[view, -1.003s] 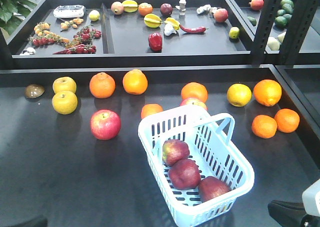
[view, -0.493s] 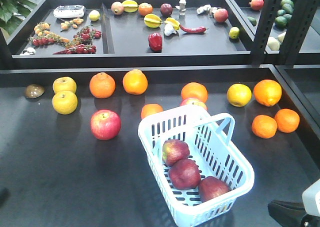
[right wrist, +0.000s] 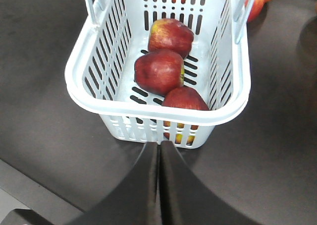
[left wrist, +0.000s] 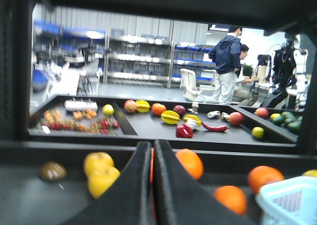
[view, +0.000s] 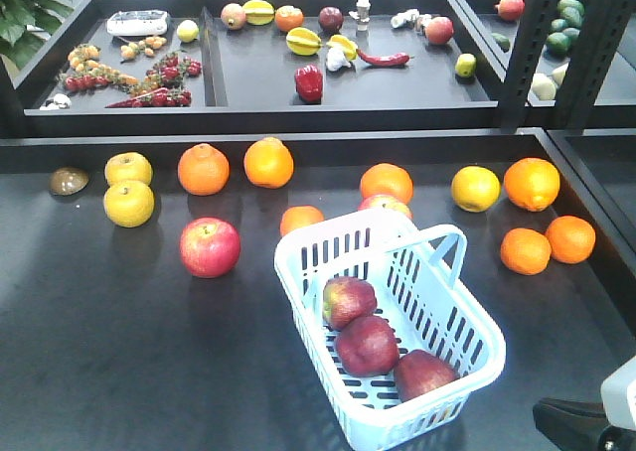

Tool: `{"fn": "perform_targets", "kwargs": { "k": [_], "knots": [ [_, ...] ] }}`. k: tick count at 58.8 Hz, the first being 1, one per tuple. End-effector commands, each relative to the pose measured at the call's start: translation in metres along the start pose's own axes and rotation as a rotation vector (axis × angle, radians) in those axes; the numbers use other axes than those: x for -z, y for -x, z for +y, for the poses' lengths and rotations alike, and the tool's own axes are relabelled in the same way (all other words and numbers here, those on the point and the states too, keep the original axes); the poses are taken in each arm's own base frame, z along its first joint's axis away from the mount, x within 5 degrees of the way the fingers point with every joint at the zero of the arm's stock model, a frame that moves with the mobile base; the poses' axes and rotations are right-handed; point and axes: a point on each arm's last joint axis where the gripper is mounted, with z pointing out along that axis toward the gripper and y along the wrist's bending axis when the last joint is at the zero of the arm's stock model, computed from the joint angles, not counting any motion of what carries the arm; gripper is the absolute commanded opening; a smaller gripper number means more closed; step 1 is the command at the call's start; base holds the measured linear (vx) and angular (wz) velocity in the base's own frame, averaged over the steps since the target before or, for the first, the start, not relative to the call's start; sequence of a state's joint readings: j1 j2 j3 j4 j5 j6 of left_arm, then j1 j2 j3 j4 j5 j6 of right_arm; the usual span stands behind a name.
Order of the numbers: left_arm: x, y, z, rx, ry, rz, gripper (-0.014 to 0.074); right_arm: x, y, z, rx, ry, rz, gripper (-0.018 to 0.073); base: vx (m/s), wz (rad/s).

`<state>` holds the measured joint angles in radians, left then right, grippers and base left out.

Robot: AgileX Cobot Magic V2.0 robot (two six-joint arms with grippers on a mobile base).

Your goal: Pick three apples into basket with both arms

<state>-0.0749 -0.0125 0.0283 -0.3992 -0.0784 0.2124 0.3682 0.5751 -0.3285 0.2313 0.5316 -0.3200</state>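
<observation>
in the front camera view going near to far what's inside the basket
Nearest apple → middle apple → farthest apple, all three lying in a row on the floor of the basket.

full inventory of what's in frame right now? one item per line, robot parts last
dark red apples: 3, maroon, in a row inside the basket
basket: 1, pale blue-white, near right of the table, handle up
bright red apple: 1, pink-red, table, left of basket
oranges: about 8, orange, scattered behind and right of basket
yellow fruit: 3, two at far left, one at right
brown object: 1, far left
back trays: 2, black, assorted small produce
people: 2, background, left wrist view
left gripper: black, shut, empty
right gripper: black, shut, empty, in front of basket
</observation>
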Motion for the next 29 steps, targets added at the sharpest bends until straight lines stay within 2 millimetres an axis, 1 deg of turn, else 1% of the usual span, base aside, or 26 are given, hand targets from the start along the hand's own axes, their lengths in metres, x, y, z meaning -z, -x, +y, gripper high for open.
{"fn": "perform_targets", "kwargs": {
  "k": [1, 4, 12, 29],
  "knots": [
    [0.001, 0.008, -0.001, 0.144, -0.004, -0.031, -0.0006, 0.004, 0.012, -0.002, 0.001, -0.016, -0.079, -0.0008, 0.0, 0.0],
    [0.001, 0.005, -0.002, 0.167, -0.01, 0.011, -0.0006, 0.004, 0.012, -0.002, 0.001, -0.016, -0.079, -0.0008, 0.0, 0.0],
    [0.002, -0.001, -0.003, 0.157, -0.018, 0.076, -0.0006, 0.004, 0.012, -0.001, 0.001, -0.015, -0.074, -0.0008, 0.0, 0.0],
    [0.002, -0.002, -0.003, 0.134, -0.019, 0.08, -0.0006, 0.004, 0.012, -0.001, 0.001, -0.014, -0.073, -0.0008, 0.0, 0.0]
  ]
}}
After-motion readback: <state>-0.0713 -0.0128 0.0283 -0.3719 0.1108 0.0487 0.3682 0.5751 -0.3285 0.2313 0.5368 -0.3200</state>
